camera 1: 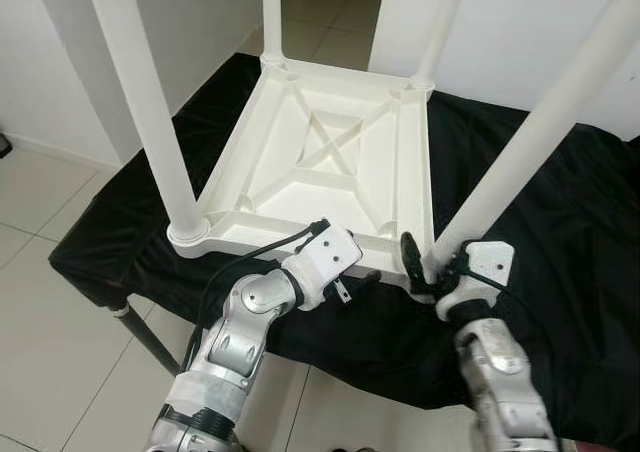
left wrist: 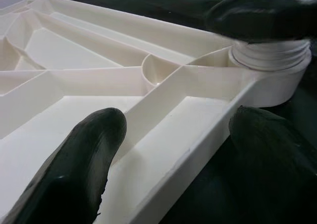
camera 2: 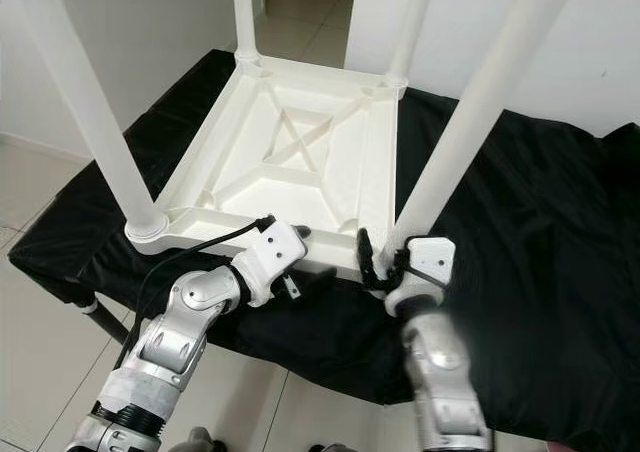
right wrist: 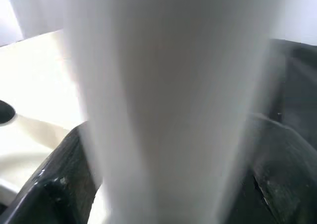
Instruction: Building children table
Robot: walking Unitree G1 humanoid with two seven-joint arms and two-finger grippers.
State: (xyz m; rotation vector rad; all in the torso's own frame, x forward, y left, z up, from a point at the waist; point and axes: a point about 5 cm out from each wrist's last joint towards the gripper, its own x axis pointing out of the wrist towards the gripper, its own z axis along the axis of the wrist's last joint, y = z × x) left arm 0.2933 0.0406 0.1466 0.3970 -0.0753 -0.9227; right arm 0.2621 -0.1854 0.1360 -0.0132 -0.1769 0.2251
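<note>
Children table [camera 1: 330, 162] upside down on black-draped counter [camera 1: 560, 222], four legs up. Right gripper [camera 1: 428, 270] fingers closed around near-right leg [camera 1: 520, 152] at base; leg axis upright, leaning toward 1 o'clock. Left gripper [camera 1: 352, 284] fingers spread, straddling near rim at 6 o'clock.

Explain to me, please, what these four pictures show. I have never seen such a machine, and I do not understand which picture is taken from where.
This is a humanoid robot with two silver arms. The two wide pictures come from cameras on its head; the two close ones from its wrists. A white children's table lies upside down on a black cloth, its legs pointing up. The left gripper has its open fingers on either side of the table's near edge. The right gripper is closed around the near right leg, low down near its socket.
</note>
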